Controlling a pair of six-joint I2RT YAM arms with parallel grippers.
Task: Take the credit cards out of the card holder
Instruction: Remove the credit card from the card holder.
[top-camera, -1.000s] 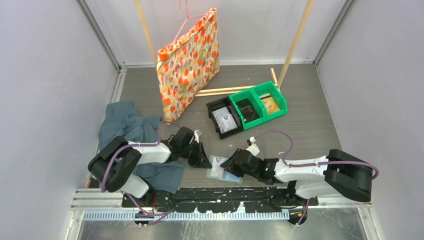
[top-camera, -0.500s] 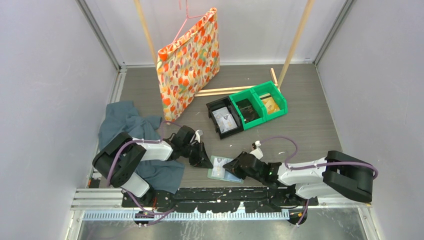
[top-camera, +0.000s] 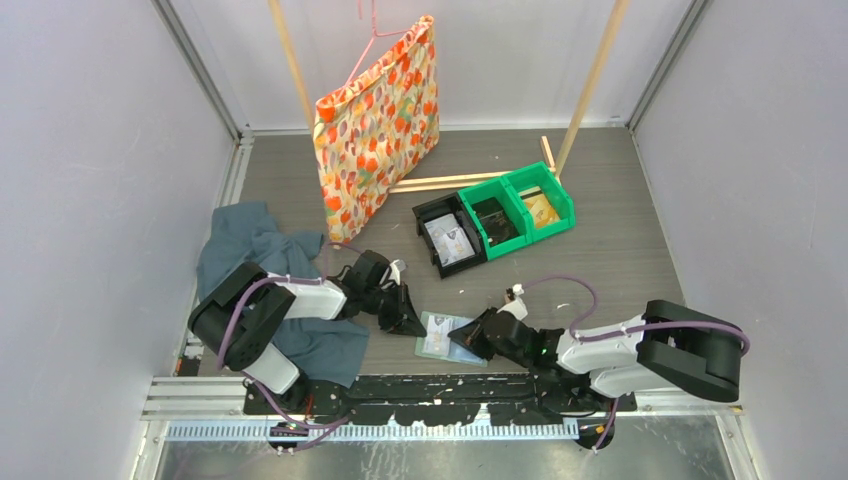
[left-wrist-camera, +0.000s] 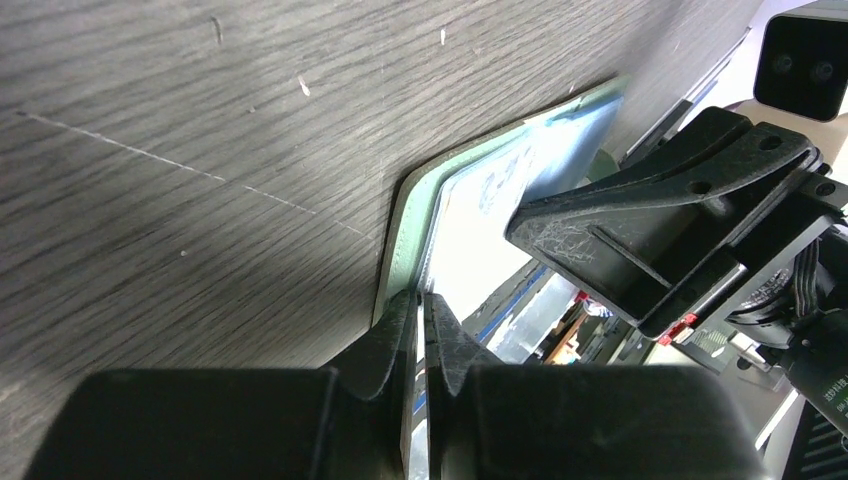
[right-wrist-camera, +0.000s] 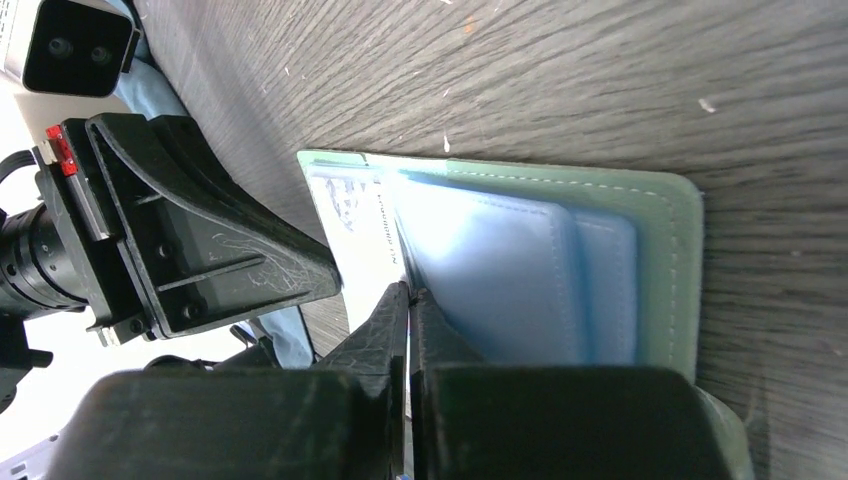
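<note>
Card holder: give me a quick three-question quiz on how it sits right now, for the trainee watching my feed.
1. True or false: the card holder lies closed inside a green bin.
2. What is the left gripper pinching? A) the card holder's edge B) the teal cloth C) a wooden stick
3. Fill in: in the right wrist view, the holder's inner panels are pale ____.

Key: 1 false, it lies open on the table between the two grippers. 2 A. 3 blue.

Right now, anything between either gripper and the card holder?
Nothing visible. The left gripper pinches the edge of the card holder; the right gripper is closed at its blue inner panels.
</note>
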